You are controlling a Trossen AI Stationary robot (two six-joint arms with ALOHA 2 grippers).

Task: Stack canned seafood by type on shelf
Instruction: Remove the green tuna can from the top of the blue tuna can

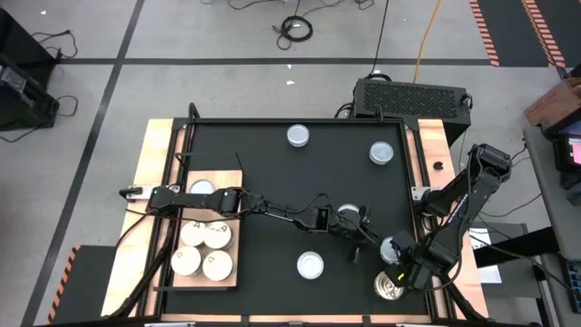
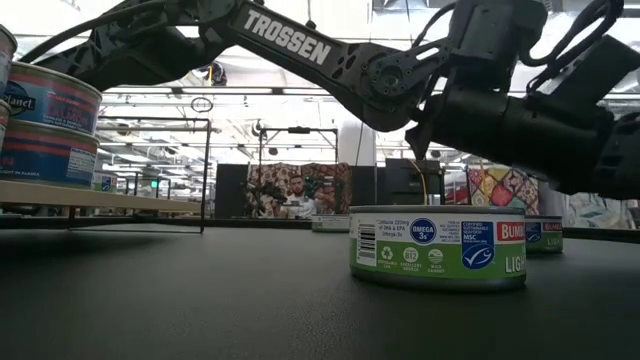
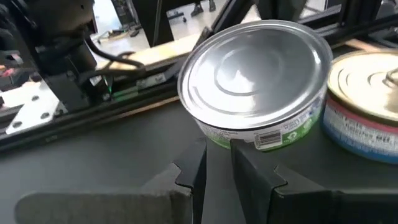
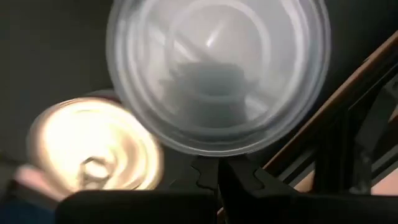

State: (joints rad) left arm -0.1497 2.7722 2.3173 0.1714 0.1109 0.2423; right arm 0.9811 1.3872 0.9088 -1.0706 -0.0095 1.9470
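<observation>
A silver-topped, green-labelled tin [image 1: 392, 247] [image 3: 255, 81] stands on the black mat near the right edge. A gold-topped tin [image 1: 390, 289] [image 3: 367, 106] stands beside it, toward the near edge. My left gripper [image 1: 361, 243] [image 3: 216, 163] reaches across from the left, its fingers almost together at the silver tin's side wall. My right gripper [image 1: 402, 268] [image 4: 217, 177] is shut, low beside the same tin [image 4: 217, 68]. The wooden shelf [image 1: 231, 272] at the left carries several cream-topped tins [image 1: 204, 247], stacked there in the low view [image 2: 50, 120]. My left gripper's fingertips [image 3: 239, 152] come in level from the table's left, at the foot of the silver tin's label wall [image 3: 249, 138]. I cannot tell whether they touch it. My right gripper's shut fingertips [image 4: 205, 174] sit at the tin's rim; the view is blurred, so I cannot tell whether they touch.
More tins stand on the mat: two toward the far edge [image 1: 298, 136] [image 1: 382, 153], one under the left arm [image 1: 349, 212], and a white-topped one near the front [image 1: 310, 264]. A green-labelled tin [image 2: 437, 248] fills the low view's foreground. A black frame rail [image 1: 413, 173] borders the mat's right side.
</observation>
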